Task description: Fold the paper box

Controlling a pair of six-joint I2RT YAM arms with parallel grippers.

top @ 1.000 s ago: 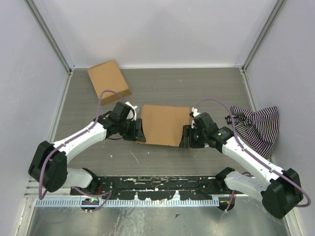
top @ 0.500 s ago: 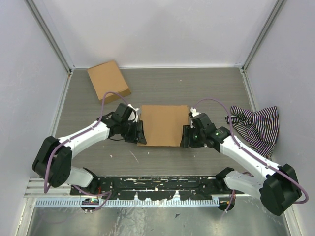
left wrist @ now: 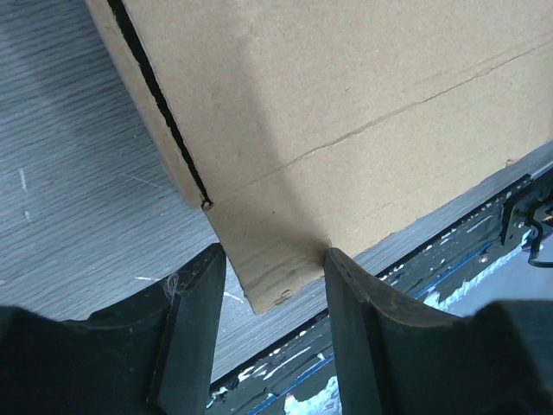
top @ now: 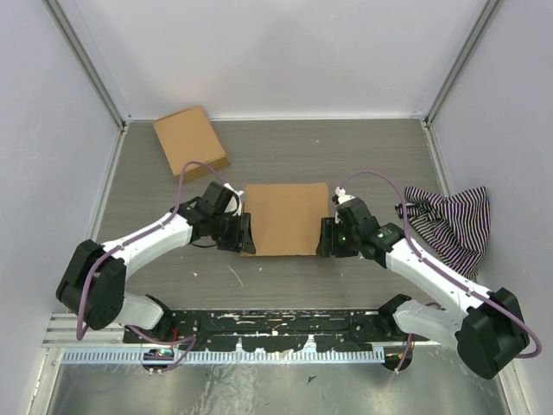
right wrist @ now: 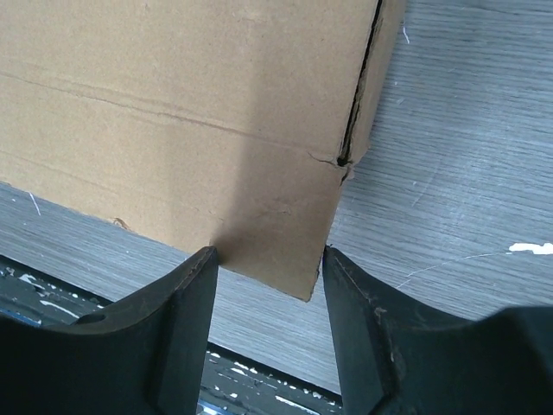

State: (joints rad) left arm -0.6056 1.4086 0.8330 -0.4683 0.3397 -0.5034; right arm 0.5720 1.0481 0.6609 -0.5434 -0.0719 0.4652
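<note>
The paper box (top: 285, 219) lies as a flat brown cardboard rectangle mid-table, with a dark slit along each side. My left gripper (top: 245, 235) stands open at its near left corner, and in the left wrist view that gripper (left wrist: 272, 259) straddles the corner of the cardboard flap (left wrist: 346, 104), whose edge touches both fingers. My right gripper (top: 325, 239) stands open at the near right corner. The right wrist view shows the gripper (right wrist: 270, 259) with the flap (right wrist: 173, 130) resting against its tips.
A smaller closed brown box (top: 190, 141) sits at the back left near the wall. A striped cloth (top: 449, 220) is bunched at the right edge. The black rail (top: 276, 324) with the arm bases runs along the near edge.
The left gripper has dipped slightly and the right has shifted slightly away from the bases. The box's near edge, slanted before, now lies straighter and the sheet looks squarer.
</note>
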